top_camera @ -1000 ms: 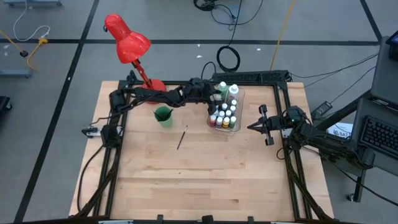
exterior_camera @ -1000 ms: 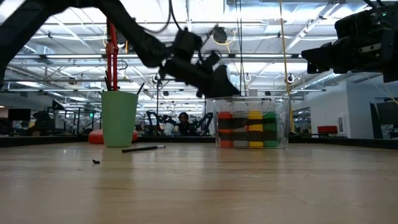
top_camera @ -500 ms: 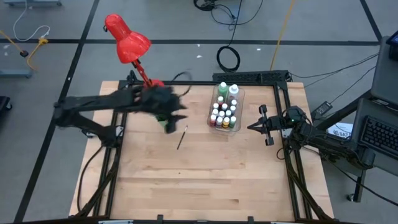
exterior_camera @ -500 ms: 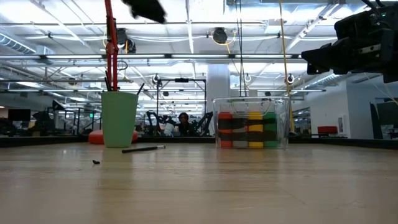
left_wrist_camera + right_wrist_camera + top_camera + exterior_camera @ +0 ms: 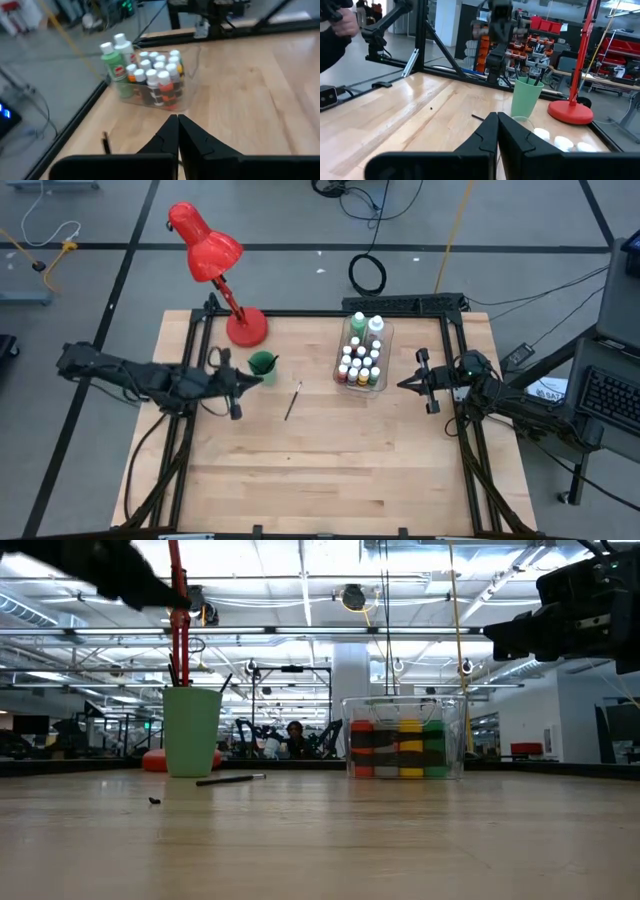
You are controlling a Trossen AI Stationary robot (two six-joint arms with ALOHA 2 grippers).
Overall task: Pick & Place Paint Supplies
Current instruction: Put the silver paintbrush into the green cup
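Small white-capped paint bottles and two larger ones (green, white) stand in the clear bin (image 5: pixel 362 352) (image 5: pixel 150 75). One thin dark paintbrush (image 5: pixel 292 401) (image 5: pixel 230 779) lies flat on the table between the bin and the green cup (image 5: pixel 263 363). More brushes (image 5: pixel 176 674) stick up out of the cup. My left gripper (image 5: pixel 258 377) (image 5: pixel 177 118) is shut and empty. It hovers beside the cup on its near-left side and points toward the bin. My right gripper (image 5: pixel 403 384) (image 5: pixel 497 115) is shut and empty, to the right of the bin.
A red desk lamp (image 5: pixel 210 255) stands with its base (image 5: pixel 247 328) at the far left, behind the cup. A black frame (image 5: pixel 455 330) runs along the table's edges. A small dark speck (image 5: pixel 153 801) lies on the wood. Bare wood fills the near half (image 5: pixel 320 470).
My left gripper has drawn back from the far end of the bin toward the table's left edge, swinging past the cup, and now hangs beside it. The bin, bottles, loose brush and my right arm have stayed put.
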